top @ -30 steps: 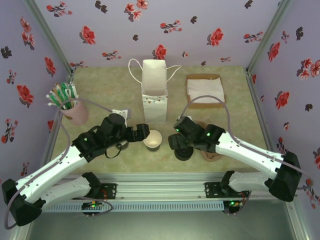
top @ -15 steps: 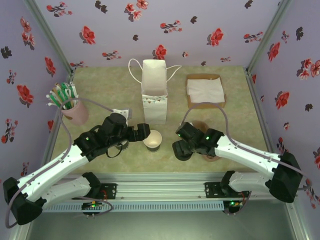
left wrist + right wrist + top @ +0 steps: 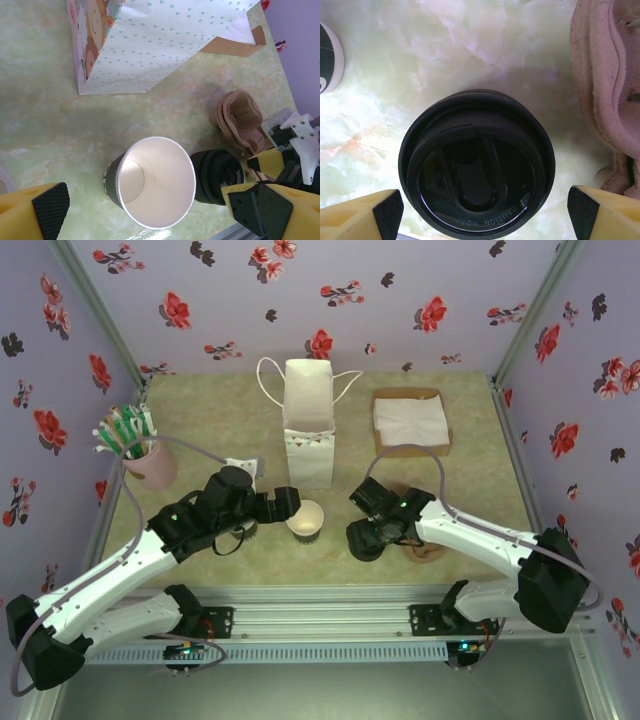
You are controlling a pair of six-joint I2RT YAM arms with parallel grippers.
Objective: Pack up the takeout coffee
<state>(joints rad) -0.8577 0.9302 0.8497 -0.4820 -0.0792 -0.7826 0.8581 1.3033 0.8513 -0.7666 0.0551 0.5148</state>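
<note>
The takeout coffee cup (image 3: 305, 518) (image 3: 155, 187) stands upright on the table, dark-walled, cream inside, with no lid on it. A round black lid (image 3: 476, 162) (image 3: 217, 176) (image 3: 364, 544) lies just to its right. My right gripper (image 3: 368, 532) (image 3: 486, 209) hangs over that lid, open, one fingertip (image 3: 387, 210) on each side of it with a gap to the rim. Left of the cup, my left gripper (image 3: 285, 502) (image 3: 152, 210) is open, its fingers (image 3: 50, 205) well above the table and not touching the cup.
A white paper bag (image 3: 308, 425) (image 3: 150, 40) stands open behind the cup. Brown cardboard sleeves (image 3: 425, 545) (image 3: 605, 90) lie right of the lid. Napkins on a brown tray (image 3: 410, 420) sit at back right; a pink holder with sachets (image 3: 140, 455) sits at left.
The right wrist has come down toward the lid and its jaws have narrowed slightly. The left arm and the cup have hardly moved.
</note>
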